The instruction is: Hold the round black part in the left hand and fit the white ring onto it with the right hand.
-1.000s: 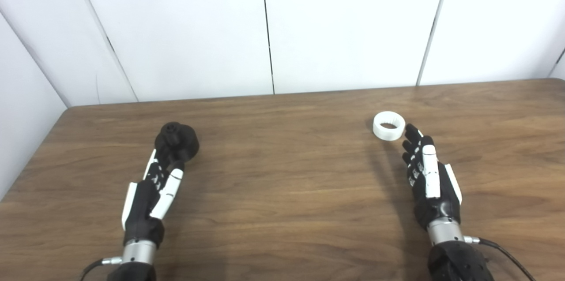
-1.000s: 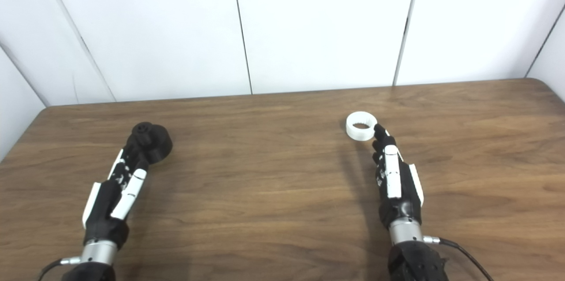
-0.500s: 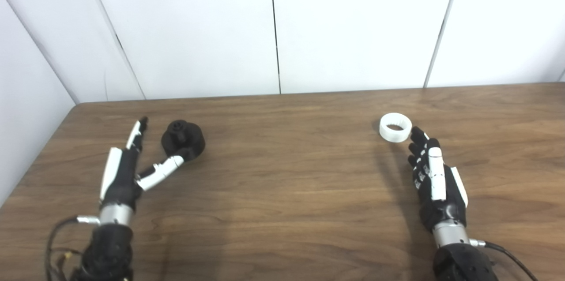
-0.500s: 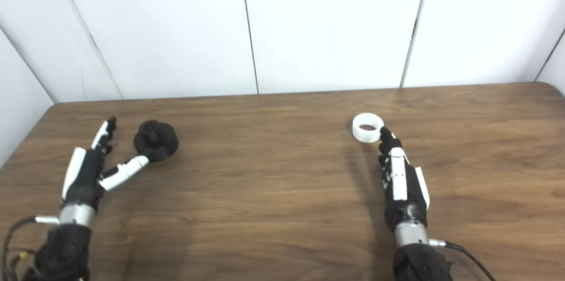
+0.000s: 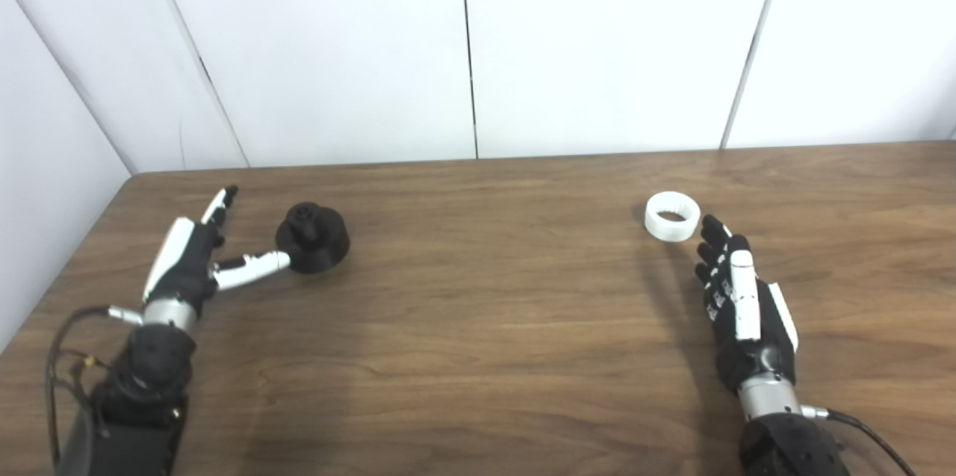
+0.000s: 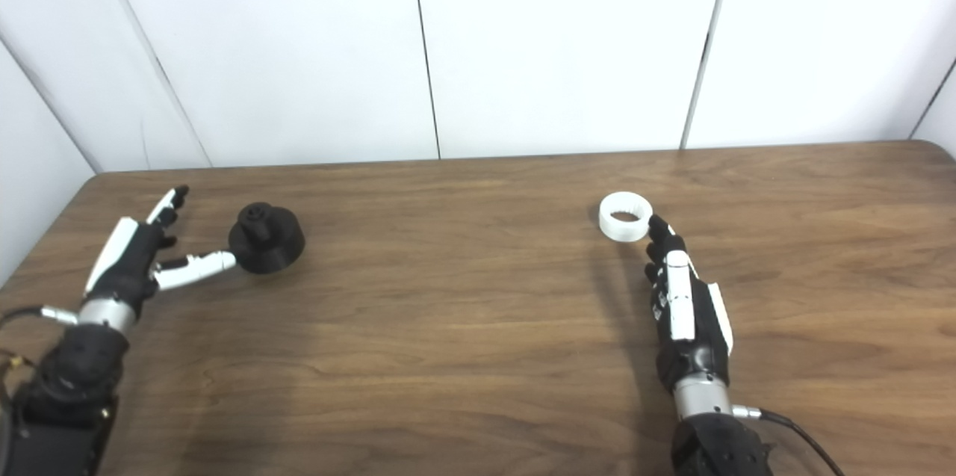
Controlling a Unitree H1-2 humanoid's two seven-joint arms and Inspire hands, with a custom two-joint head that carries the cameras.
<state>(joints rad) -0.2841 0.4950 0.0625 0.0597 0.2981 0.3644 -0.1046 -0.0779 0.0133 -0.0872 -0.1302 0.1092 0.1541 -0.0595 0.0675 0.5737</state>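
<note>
The round black part (image 5: 313, 238) is sitting on the wooden tabletop (image 5: 478, 326) at about 9 o'clock from the tabletop's middle, stepped, with a small knob pointing upward, so its axis is standing vertical. The left robot hand (image 5: 196, 261) is lying just to its 9 o'clock side, spread wide and holding nothing: its thumb is reaching toward the part's base and seems to be touching or nearly touching it, while the fingers are pointing away toward 12 o'clock. The part is therefore sitting at 3 o'clock from that palm, outside the open grasp.

The white ring (image 5: 672, 215) is lying flat, hole upward, at about 2 o'clock from the middle. The right robot hand (image 5: 739, 304) is waiting at its 5 o'clock side, fingers together, extended and empty, fingertips just short of the ring.

Whether the thumb is truly contacting the black part is hard to judge. The forearms are being cut off by the bottom edge.
</note>
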